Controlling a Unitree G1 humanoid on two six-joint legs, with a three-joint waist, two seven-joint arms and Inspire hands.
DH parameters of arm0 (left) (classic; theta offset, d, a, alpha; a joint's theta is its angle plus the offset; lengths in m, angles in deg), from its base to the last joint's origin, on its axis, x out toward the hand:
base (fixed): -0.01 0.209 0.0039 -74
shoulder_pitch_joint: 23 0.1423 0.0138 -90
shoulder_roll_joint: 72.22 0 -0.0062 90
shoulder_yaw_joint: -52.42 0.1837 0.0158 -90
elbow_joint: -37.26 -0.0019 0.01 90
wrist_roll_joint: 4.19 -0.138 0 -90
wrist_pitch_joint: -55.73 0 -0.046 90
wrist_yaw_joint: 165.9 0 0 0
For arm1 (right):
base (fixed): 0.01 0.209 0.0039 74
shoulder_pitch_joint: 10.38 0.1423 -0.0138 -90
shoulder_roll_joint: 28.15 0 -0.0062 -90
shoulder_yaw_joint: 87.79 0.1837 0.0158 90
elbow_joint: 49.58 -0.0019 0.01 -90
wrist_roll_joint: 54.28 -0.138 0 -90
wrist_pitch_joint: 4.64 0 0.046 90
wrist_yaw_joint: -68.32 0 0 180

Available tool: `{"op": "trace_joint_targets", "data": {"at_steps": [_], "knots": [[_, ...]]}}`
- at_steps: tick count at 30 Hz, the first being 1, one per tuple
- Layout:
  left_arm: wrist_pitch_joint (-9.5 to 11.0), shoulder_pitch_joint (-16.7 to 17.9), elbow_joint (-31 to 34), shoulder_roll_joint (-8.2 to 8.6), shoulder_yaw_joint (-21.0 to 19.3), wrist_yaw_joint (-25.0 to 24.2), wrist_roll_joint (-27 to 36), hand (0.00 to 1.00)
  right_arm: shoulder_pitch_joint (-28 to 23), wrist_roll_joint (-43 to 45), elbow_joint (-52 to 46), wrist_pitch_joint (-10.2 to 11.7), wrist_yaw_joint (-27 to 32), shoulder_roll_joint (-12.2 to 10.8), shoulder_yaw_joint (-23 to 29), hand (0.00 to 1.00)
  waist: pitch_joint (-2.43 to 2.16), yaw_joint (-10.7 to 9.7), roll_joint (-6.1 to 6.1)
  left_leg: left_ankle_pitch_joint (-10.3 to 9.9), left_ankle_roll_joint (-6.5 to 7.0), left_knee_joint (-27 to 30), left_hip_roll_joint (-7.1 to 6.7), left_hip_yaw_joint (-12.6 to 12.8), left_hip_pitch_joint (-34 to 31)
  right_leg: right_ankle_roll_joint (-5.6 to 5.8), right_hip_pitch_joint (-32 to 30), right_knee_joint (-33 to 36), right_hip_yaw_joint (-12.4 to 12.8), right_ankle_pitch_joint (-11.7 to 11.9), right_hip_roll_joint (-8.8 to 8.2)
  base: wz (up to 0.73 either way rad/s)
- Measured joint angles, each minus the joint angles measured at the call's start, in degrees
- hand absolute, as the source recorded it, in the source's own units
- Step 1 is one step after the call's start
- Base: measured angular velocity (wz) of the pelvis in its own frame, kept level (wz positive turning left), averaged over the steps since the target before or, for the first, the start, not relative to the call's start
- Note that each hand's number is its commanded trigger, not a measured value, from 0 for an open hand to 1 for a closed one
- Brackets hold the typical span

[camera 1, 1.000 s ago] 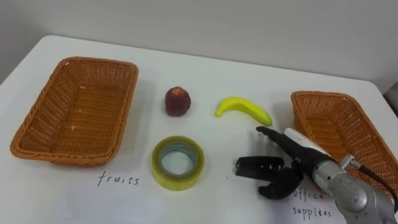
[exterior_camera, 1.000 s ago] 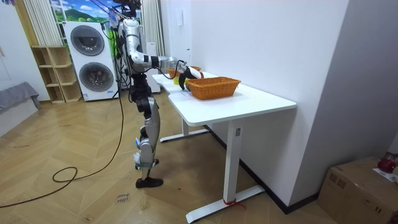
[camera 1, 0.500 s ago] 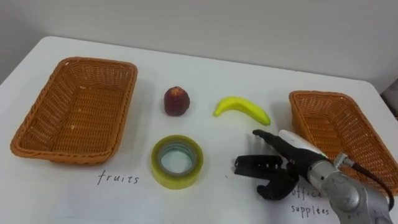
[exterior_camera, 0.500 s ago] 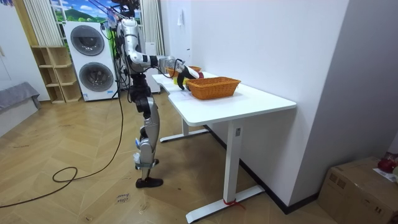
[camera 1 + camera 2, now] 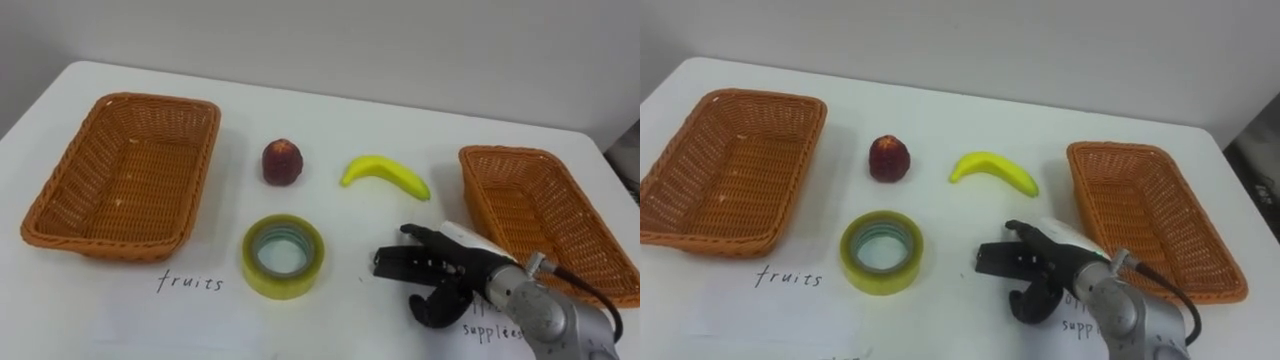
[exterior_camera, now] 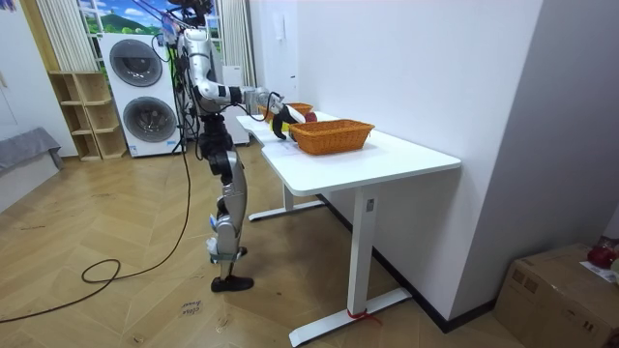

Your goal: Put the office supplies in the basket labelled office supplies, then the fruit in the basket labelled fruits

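Banana (image 5: 386,173) lengthwise left to right

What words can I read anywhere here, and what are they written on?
"fruits": handwritten on white paper on the table, in front of the left basket.
"supplies": handwritten on white paper on the table in front of the right basket; the word above it is mostly hidden by the right hand.
Tape roll: no readable print.
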Motion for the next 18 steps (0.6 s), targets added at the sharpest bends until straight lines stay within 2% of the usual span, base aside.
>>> {"op": "trace_joint_targets", "data": {"at_steps": [6, 7, 8, 10, 18], "knots": [[0.01, -0.04, 0.0, -0.01, -0.02, 0.09, 0.0, 0.0, -0.05, 1.79, 0.18, 0.0, 0.04, -0.66, -0.82, 0.0, -0.22, 0.13, -0.38, 0.42, -0.07, -0.05, 0.0, -0.08, -0.27, -0.18, -0.24, -0.06, -0.02, 0.11, 0.04, 0.0], [0.01, -0.04, 0.0, -0.03, -0.03, 0.12, 0.0, 0.0, -0.12, 2.35, 0.17, 0.01, 0.04, -0.98, -0.83, 0.63, -0.22, 0.13, -0.46, 0.47, -0.07, -0.05, -0.01, -0.08, -0.31, -0.19, -0.25, -0.11, -0.01, 0.12, 0.04, 0.0], [0.01, -0.05, 0.0, -0.05, -0.03, 0.13, 0.0, 0.0, -0.12, 2.55, 0.26, 0.01, 0.04, -1.1, -0.89, 0.71, -0.21, 0.11, -0.53, 0.49, -0.07, -0.05, -0.02, -0.08, -0.33, -0.2, -0.27, -0.14, 0.03, 0.13, 0.04, 0.0], [0.02, -0.06, 0.36, -0.05, -0.02, 0.12, 0.02, 0.0, -0.12, 2.96, 0.43, 0.02, 0.1, -1.2, -1.2, 1.0, -0.31, 0.13, -0.88, 0.54, -0.07, -0.03, -0.04, -0.08, -0.49, -0.2, -0.31, -0.39, 0.16, 0.13, 0.06, 0.0], [0.81, -0.24, 1.23, -0.02, -0.04, 1.4, 0.01, 0.0, 2.69, 6.56, 2.14, 0.07, 4.02, -1.65, -1.26, 1.0, -0.36, 0.55, -1.17, 0.56, -0.06, -0.04, -0.03, -0.13, -0.78, -0.13, -0.17, -1.08, 0.21, 0.34, 0.23, 0.01]]}}
